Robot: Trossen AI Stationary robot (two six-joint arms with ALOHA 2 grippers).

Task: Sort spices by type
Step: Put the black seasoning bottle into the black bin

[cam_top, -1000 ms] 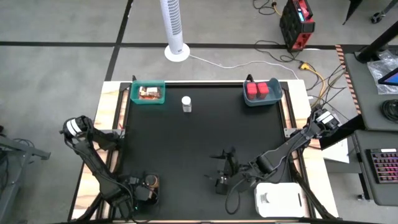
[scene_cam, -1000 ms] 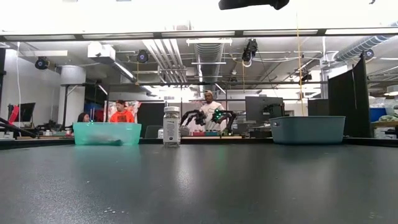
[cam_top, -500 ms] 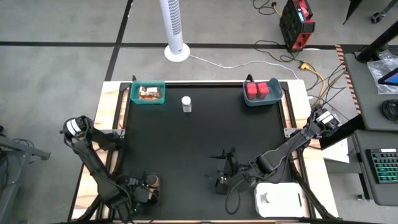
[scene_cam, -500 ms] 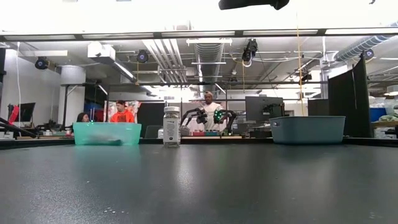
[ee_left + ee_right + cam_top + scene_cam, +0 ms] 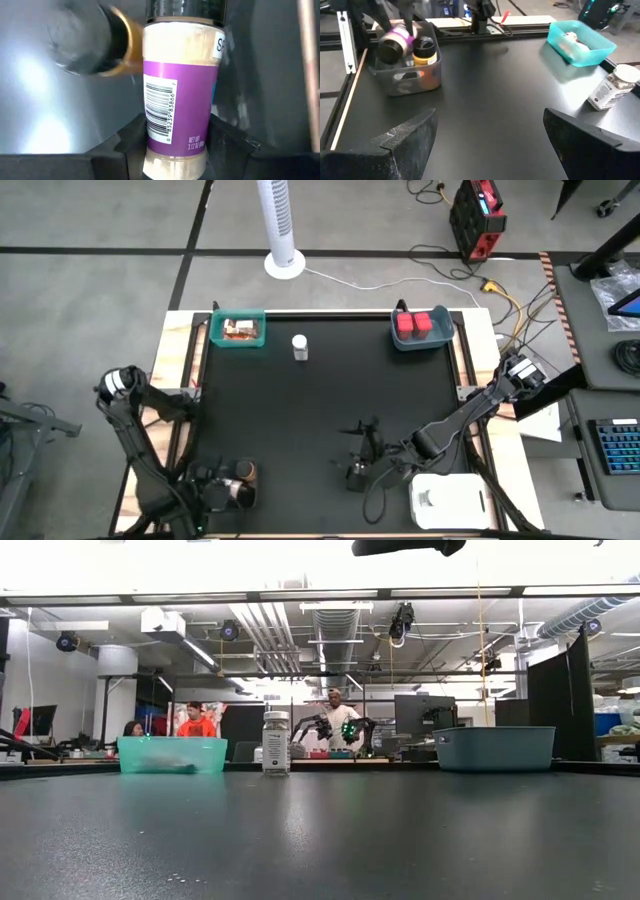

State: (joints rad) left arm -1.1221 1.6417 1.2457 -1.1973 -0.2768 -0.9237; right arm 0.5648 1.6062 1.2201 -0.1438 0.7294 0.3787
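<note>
My left gripper (image 5: 228, 488) is at the table's near left corner over a clear tray (image 5: 405, 82), shut on a purple-labelled jar (image 5: 180, 100) with a black cap. An amber jar (image 5: 424, 50) with a black cap stands in that tray beside it. My right gripper (image 5: 358, 452) hangs open over the near middle of the table, touching nothing. A white-capped bottle (image 5: 299, 347) stands on its base near the far edge. Orange and brown packets lie in the teal bin (image 5: 238, 330). Two red boxes (image 5: 418, 323) sit in the blue-grey bin. My left gripper pinches the purple-labelled jar between its two fingers (image 5: 122, 150), on the lower part of its body (image 5: 175, 145), well away from the cap. The jar points away from the gripper along the fingers. In the right wrist view the jar (image 5: 395, 42) is tilted at the tray's rim.
A white tray (image 5: 450, 500) sits at the near right corner beside my right arm. The teal bin (image 5: 172, 754) and the blue-grey bin (image 5: 494, 748) stand along the far edge with the bottle (image 5: 276, 743) between them. People stand in the room beyond the table.
My left arm has shifted a little toward the table's left edge over the clear tray, with the jar in its gripper.
</note>
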